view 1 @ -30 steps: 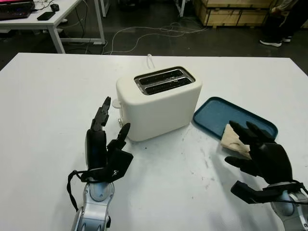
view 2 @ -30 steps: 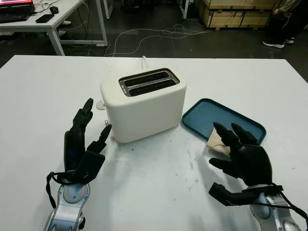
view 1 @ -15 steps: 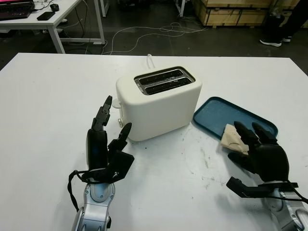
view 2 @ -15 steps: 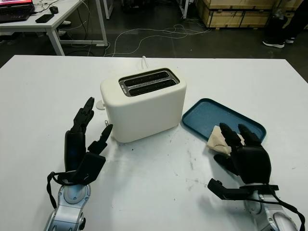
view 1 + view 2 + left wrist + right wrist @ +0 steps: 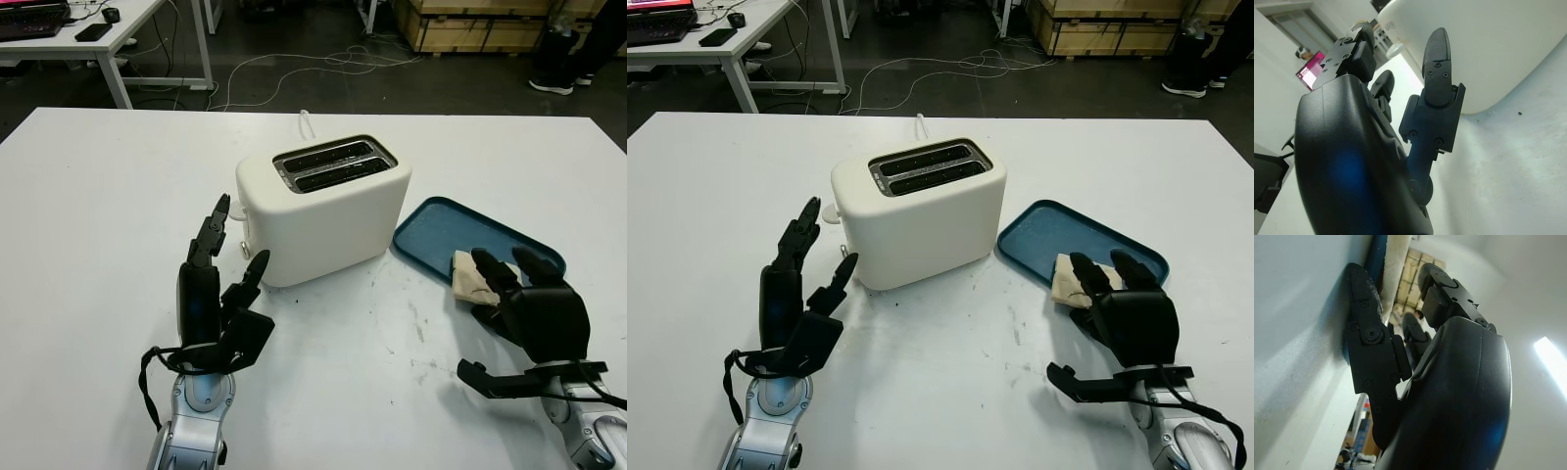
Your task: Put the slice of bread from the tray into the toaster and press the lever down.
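Note:
A cream two-slot toaster [image 5: 323, 211] stands mid-table with its slots [image 5: 333, 164] empty and its lever knob [image 5: 238, 209] up on the left end. To its right a blue tray [image 5: 446, 227] holds a pale slice of bread [image 5: 466, 278] at its near edge. My right hand [image 5: 509, 294] is open, low at the tray's near edge, its fingers [image 5: 486, 270] reaching over the bread. In the right wrist view the bread [image 5: 1396, 264] lies between thumb [image 5: 1364, 308] and fingers. My left hand [image 5: 230, 259] is open, upright beside the toaster's left end, near the lever.
The white table [image 5: 98, 215] has bare room to the left and in front of the toaster. A white cable [image 5: 306, 122] runs off the back edge. Beyond are a desk [image 5: 108, 39], wooden crates [image 5: 470, 24] and a person's feet [image 5: 554, 83].
My right hand has moved forward and down to the tray, its fingers now reaching over the bread slice. The left hand has barely shifted.

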